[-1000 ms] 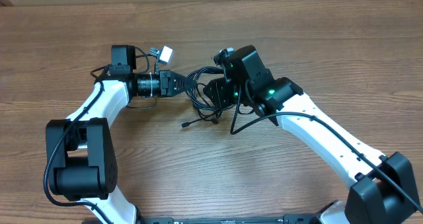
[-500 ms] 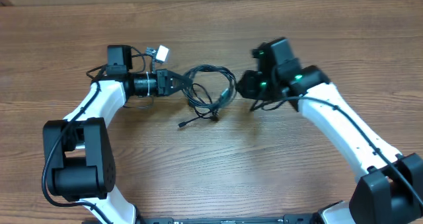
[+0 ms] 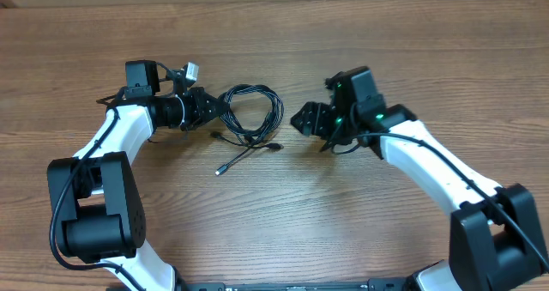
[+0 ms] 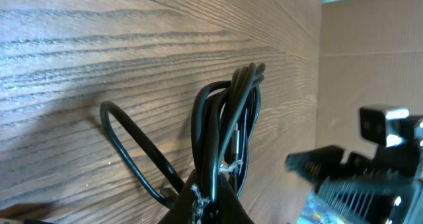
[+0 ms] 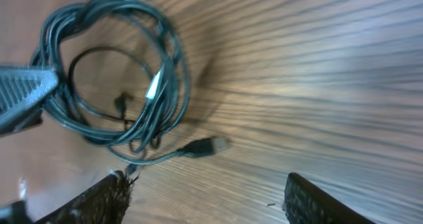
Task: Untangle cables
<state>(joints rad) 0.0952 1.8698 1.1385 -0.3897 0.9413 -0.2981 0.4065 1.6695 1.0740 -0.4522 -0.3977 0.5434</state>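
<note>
The left arm (image 3: 120, 136) comes in low, elbow bent, forearm swung across the wooden table (image 3: 274, 231), wrist level and aimed at its partner. The left gripper (image 3: 214, 109) is clamped on the cables (image 3: 251, 112), and the left wrist view makes it plain: the fingertips (image 4: 198, 207) are pinched together on the near edge of the coil (image 4: 225, 118), with strands rising straight out from between them.

Over to the right arm (image 3: 429, 162), folded at the elbow, wrist tipped down toward the coil. The right gripper (image 3: 304, 121) hangs with its fingers spread wide and nothing between them. It is near the coil's far side but apart from it.

The count: two arms, two grippers, one looped bundle. The strands overlap too tightly to count separate cords.

Three loose tails show. A silver-tipped plug (image 5: 213, 145) lies just ahead of the right gripper's open fingers (image 5: 99, 201), beside the coil. A second plug end (image 3: 220, 170) trails off on a straight run, away from the left gripper's tips and toward the arm bases.

The whole bundle sits between the two grippers, against the left one.
</note>
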